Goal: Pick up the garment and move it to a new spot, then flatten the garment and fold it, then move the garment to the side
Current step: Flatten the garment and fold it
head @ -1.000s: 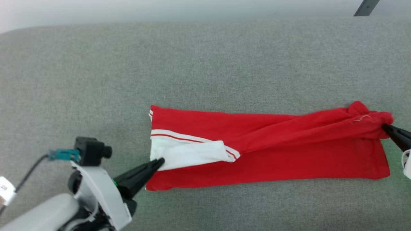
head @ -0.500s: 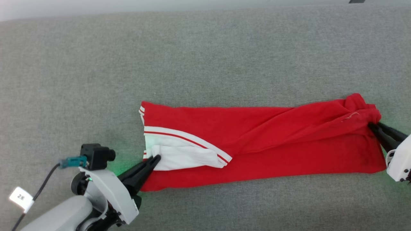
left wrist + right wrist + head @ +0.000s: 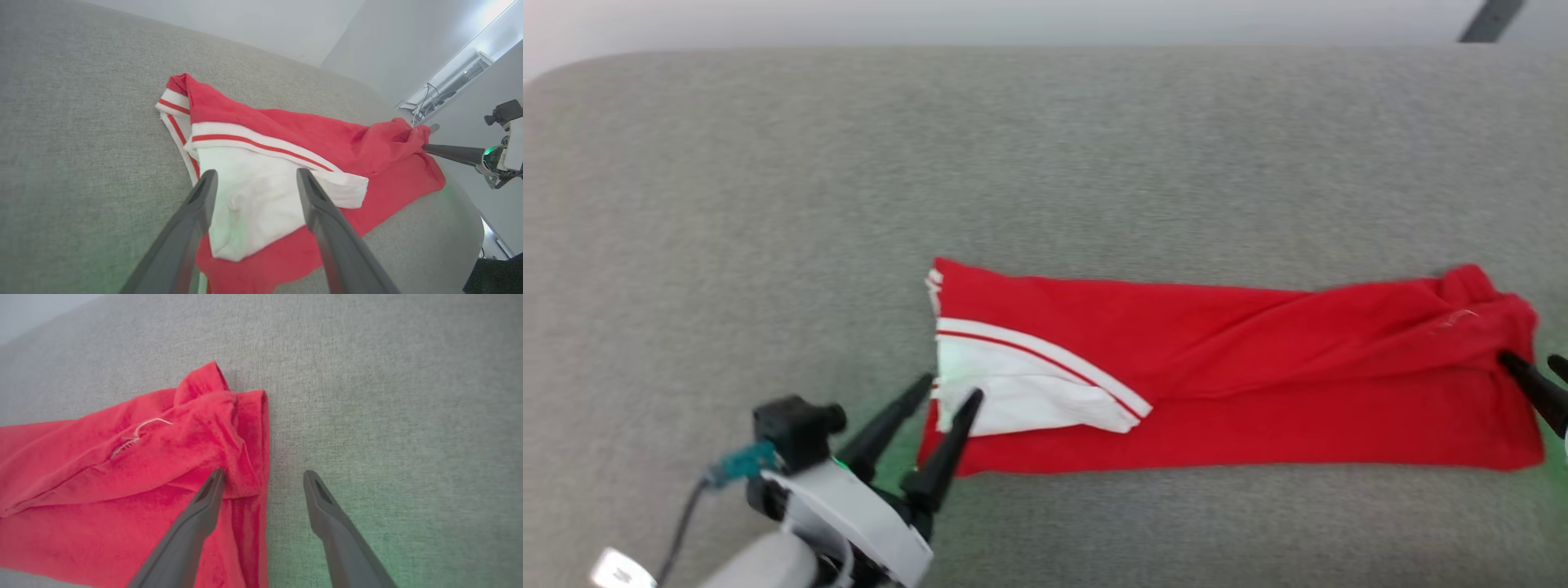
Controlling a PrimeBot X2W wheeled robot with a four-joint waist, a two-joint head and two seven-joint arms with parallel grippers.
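The garment [image 3: 1258,367] is lying as a long, narrow red band across the grey upholstered surface [image 3: 1045,147]. It looks folded lengthwise. A white patch [image 3: 1029,400] edged with striped trim is showing at the robot's left end, and a bunched ridge is running toward the right end.

The left tool [image 3: 952,386] is sitting at that left end with its fingers spread wide, straddling the white cloth and gripping nothing. The right tool [image 3: 1533,359] is gaping likewise at the far end, one finger lying over the red edge and the other over bare upholstery, with nothing pinched.

I am guessing they are posted at opposite ends because that is where a pull keeps such a band straight. The ridge is looking in need of smoothing before any further fold.
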